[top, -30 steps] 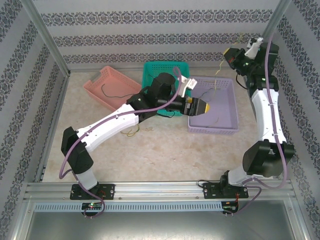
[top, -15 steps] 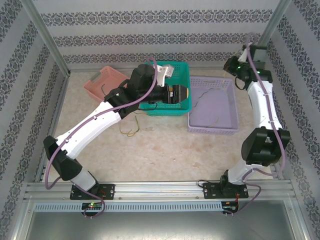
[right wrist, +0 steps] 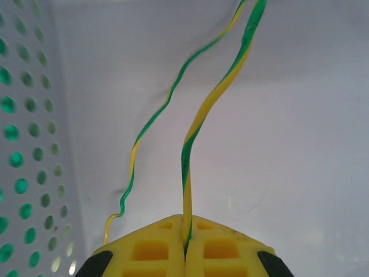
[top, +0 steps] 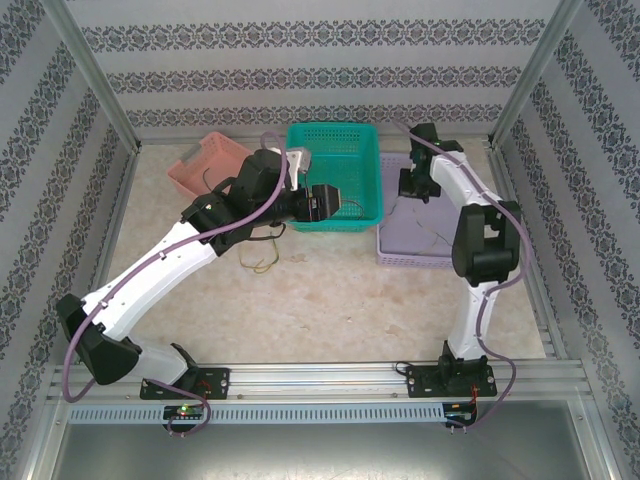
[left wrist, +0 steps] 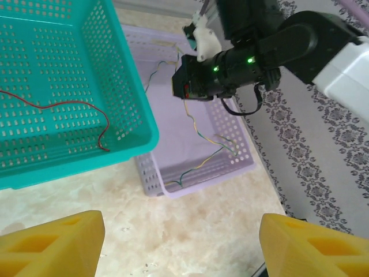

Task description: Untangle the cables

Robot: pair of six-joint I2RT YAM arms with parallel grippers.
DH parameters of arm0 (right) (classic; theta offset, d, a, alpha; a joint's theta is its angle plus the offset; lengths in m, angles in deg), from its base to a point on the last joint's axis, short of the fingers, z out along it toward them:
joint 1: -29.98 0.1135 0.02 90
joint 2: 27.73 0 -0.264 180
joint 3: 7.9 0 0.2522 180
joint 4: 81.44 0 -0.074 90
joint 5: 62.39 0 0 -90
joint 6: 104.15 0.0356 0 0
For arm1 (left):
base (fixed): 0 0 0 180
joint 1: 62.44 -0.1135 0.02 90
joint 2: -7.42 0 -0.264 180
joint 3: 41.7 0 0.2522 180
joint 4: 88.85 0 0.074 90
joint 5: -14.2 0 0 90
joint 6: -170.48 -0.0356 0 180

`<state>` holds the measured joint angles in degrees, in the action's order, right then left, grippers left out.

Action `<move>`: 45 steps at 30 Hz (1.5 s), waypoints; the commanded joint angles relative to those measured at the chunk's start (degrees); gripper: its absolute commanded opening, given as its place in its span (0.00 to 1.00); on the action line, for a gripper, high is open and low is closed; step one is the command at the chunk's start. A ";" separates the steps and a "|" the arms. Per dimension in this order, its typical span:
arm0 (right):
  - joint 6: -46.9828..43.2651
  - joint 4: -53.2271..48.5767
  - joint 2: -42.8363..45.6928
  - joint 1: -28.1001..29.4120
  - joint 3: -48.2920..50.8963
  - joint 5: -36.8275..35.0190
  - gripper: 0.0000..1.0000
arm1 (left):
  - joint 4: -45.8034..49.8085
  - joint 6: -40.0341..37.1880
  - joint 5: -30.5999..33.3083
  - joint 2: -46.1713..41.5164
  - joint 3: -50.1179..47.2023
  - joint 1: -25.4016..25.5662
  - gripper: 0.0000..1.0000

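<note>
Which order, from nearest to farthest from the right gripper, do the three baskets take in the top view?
1. Purple basket: the right gripper hangs over it.
2. Teal basket: beside the purple one, to its left.
3. Pink basket: far left, beyond the teal one.

I am pinching a yellow-and-green striped wire (right wrist: 187, 156) between the closed pads of my right end effector (right wrist: 185, 245); it is running away from them in a soft wavy line into the lavender basket (left wrist: 236, 124). A thinner striped strand (right wrist: 135, 156) is trailing just beside it. A red wire (left wrist: 63, 105) is lying loosely curved in the teal basket (left wrist: 75, 170). A dark wire (top: 213, 178) is lying in the pink basket (top: 195, 160), and a yellowish strand (top: 262, 263) is lying looped on the bench (top: 330, 300).
</note>
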<state>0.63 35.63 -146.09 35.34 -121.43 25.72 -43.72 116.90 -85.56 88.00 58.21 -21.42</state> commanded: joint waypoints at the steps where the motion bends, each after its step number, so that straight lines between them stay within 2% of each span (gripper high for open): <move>1: 0.48 -3.32 -1.15 0.71 -3.16 1.71 0.29 | 1.84 0.67 2.28 -1.99 -0.57 -0.67 0.71; 3: 0.38 -3.56 -0.79 1.20 -4.56 2.56 0.40 | 2.02 0.67 2.38 -2.31 -0.82 -0.67 0.71; 5: 0.31 -4.12 -0.05 1.44 -6.11 2.52 0.48 | 2.11 0.80 2.84 -2.68 -1.32 -0.67 0.71; 11: 1.40 -7.29 4.79 1.31 -11.66 1.14 0.55 | 7.54 6.29 8.10 -3.46 -2.72 -2.14 0.72; 14: 3.01 -5.88 10.22 1.45 -9.96 0.09 0.55 | 11.75 13.14 8.60 -5.24 -7.37 -5.83 0.67; 16: 5.18 -1.86 15.66 1.86 -4.67 0.73 0.54 | 12.12 16.01 3.84 -6.34 -12.71 -10.12 0.61; 18: 8.39 3.50 22.11 2.97 3.17 2.97 0.52 | 11.97 15.52 1.06 -6.90 -18.43 -13.47 0.54; 20: 11.29 8.28 27.83 5.30 10.64 4.78 0.51 | 11.79 13.34 1.98 -6.54 -22.83 -14.83 0.50; 25: 16.16 17.07 37.85 15.94 27.22 6.19 0.51 | 3.54 9.23 4.27 -3.56 -31.63 -16.23 0.49; 27: 17.79 19.52 40.43 20.19 32.34 7.74 0.50 | 3.70 8.02 8.51 -1.89 -32.45 -16.72 0.47; 29: 18.87 20.50 41.96 23.47 35.25 8.54 0.50 | 7.17 10.00 13.73 -0.65 -32.55 -17.96 0.45; 31: 19.28 20.89 43.13 26.61 37.16 8.82 0.50 | 5.41 14.13 11.84 -0.24 -35.09 -21.15 0.55; 33: 19.05 20.45 43.82 29.21 37.95 8.09 0.50 | -2.14 19.26 6.69 -0.09 -39.38 -24.71 0.62; 36: 19.10 19.28 44.18 30.47 37.98 8.24 0.49 | -10.09 24.25 6.21 1.39 -41.37 -26.26 0.63; 40: 18.88 18.72 45.00 30.57 37.90 7.82 0.49 | -8.68 21.68 10.69 6.12 -36.89 -26.32 0.58; 45: 18.68 18.01 45.04 30.41 37.32 7.78 0.49 | -9.09 13.11 10.37 12.19 -32.31 -26.15 0.54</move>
<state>18.75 53.77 -101.96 65.77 -83.38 33.72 -51.15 134.69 -76.97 98.29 23.29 -47.52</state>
